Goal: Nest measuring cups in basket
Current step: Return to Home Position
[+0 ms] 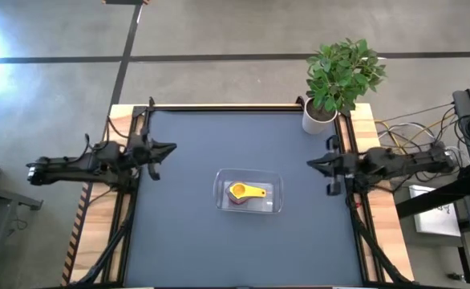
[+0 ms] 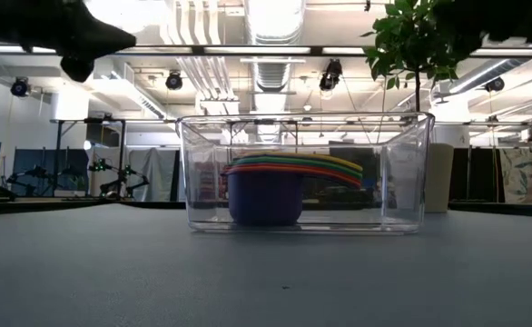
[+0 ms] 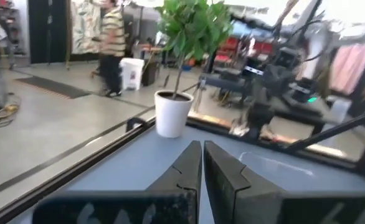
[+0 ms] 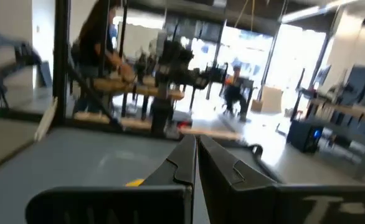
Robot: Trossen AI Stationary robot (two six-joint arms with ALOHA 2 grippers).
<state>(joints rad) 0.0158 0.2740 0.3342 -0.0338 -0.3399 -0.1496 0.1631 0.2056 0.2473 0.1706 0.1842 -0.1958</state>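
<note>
The clear basket rests on its flat bottom at the middle of the dark table. Inside it the measuring cups sit stacked one in another: a purple bowl below, red, orange, green and yellow rims above it. From above, the yellow cup is on top, handle toward the table's right. My left gripper is shut and held level at the table's left edge, clear of the basket. My right gripper is shut and held level at the right edge, pointing toward the basket.
A white pot with a green plant stands at the table's far right corner. Wooden boards and cables flank the mat on both sides. People move in the room beyond the table.
</note>
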